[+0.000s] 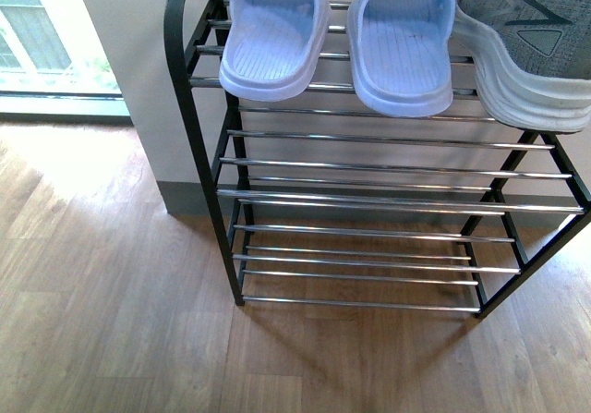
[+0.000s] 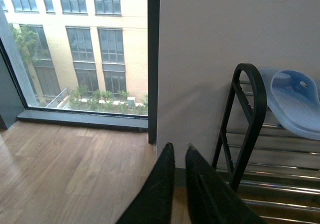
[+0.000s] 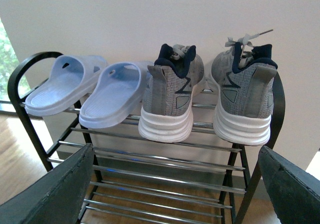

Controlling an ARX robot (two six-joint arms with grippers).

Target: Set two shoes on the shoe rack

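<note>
Ahead of the right gripper (image 3: pixel 172 184), four shoes stand in a row on the top tier of the shoe rack (image 3: pixel 165 145), heels toward it. The left sandal (image 3: pixel 62 86) is farthest to its left, the right sandal (image 3: pixel 112 96) beside it, then the left sneaker (image 3: pixel 170 96) straight ahead and the right sneaker (image 3: pixel 245 98) to its right. The lower tiers lie beneath them. The rack's end upright (image 2: pixel 247 119) stands just beyond the left gripper (image 2: pixel 180 156), on its right.

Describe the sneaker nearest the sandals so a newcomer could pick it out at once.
Find the shoe rack against the pale wall; four shoes sit heels out on its top shelf. Past the two pale blue sandals comes the grey knit sneaker. Unlike its twin at the rack's end, it has footwear on both sides.
</note>
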